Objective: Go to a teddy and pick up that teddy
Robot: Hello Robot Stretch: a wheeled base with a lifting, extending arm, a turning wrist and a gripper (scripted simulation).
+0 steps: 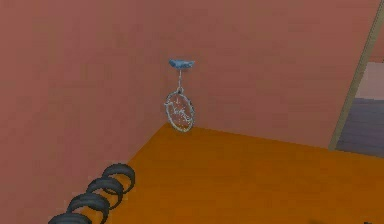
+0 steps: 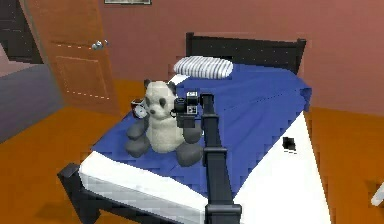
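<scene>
A panda teddy (image 2: 158,125) sits upright on the blue bed (image 2: 262,108), close by the gripper (image 2: 179,110) toward the arm side view's left; whether the gripper holds anything, I cannot tell.

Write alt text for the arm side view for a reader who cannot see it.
A grey-and-white plush panda teddy sits on a dark-framed bed with a blue cover, and the robot's dark square arm reaches toward it, the gripper close by it. A striped pillow lies at the headboard; an orange wooden door stands at left.
</scene>
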